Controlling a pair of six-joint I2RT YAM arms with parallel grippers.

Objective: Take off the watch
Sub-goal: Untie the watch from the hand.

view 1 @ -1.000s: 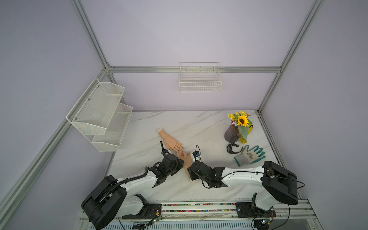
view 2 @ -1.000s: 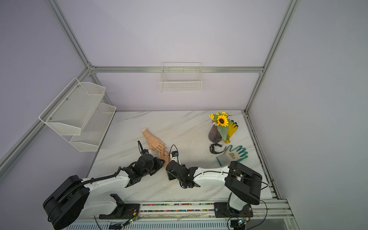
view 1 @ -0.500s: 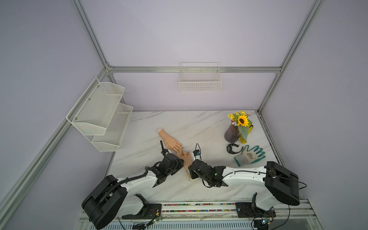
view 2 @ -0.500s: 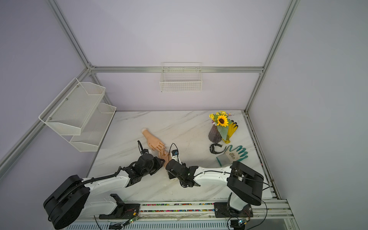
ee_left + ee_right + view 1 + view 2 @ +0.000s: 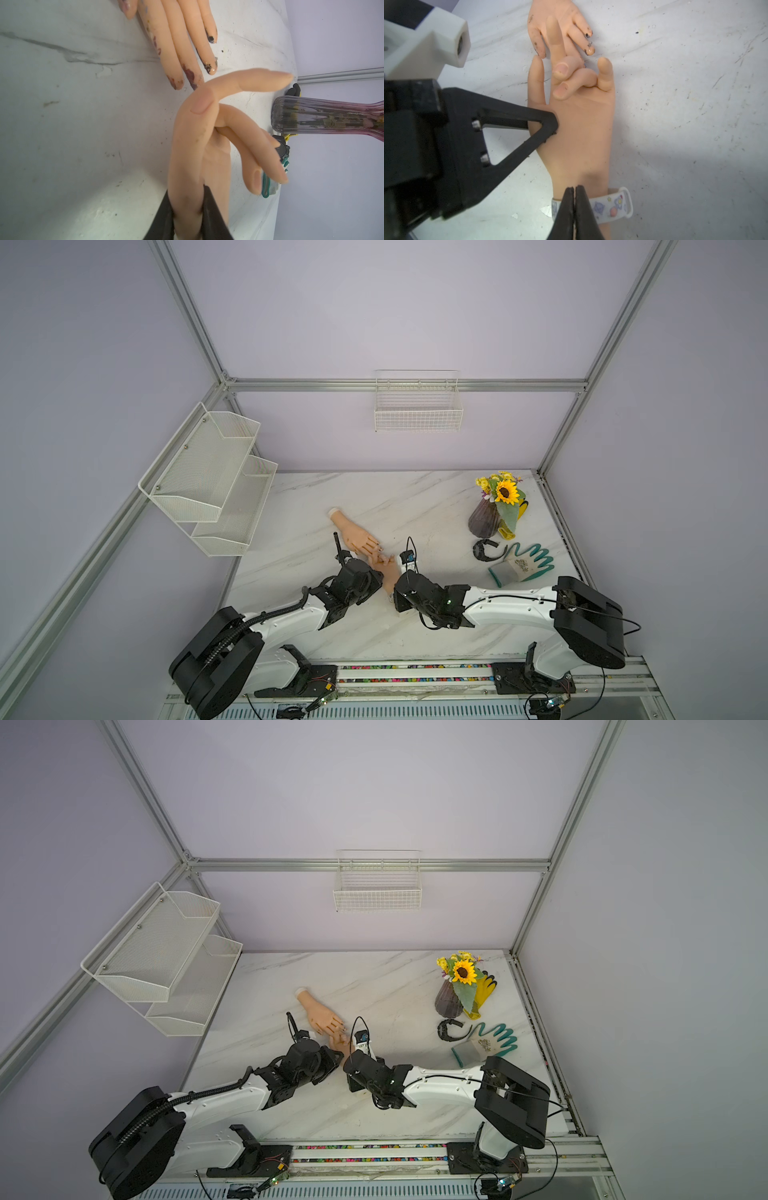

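**Watch strap under closed right jaws, dial unseen**

Visibility: the dial of the printed watch [image 5: 612, 207] was not seen in any view. Only a stretch of strap showed in the right wrist view, and part of that was covered by the right gripper [image 5: 574, 188]. In both top views the wrist of the held hand [image 5: 388, 572] was hidden under the gripper bodies.

Jaws: the right jaws were pressed fully together, with their tips over the wrist of the held hand at the strap's edge. Could not tell whether any strap was pinched between them. The left gripper [image 5: 186, 193] was clamped on the thumb-side edge of the held hand, jaws narrow with the flesh-coloured rubber between them.

Appearance: the strap was white, printed with small planets and a flower shape. It was wrapped round the wrist of the held hand.

Counts:
- Mannequin hands, two: the held hand and a stained hand [image 5: 353, 533], whose dark-smeared fingertips met the held hand's fingers.
- Watches, two: the printed one and a black watch [image 5: 484, 549], well apart from the held hand.
- Gloves, two: green glove [image 5: 528, 562] and yellow glove [image 5: 485, 988].
- Vase [image 5: 482, 518] of sunflowers, one.

Gloves and vase were also well apart from the held hand.
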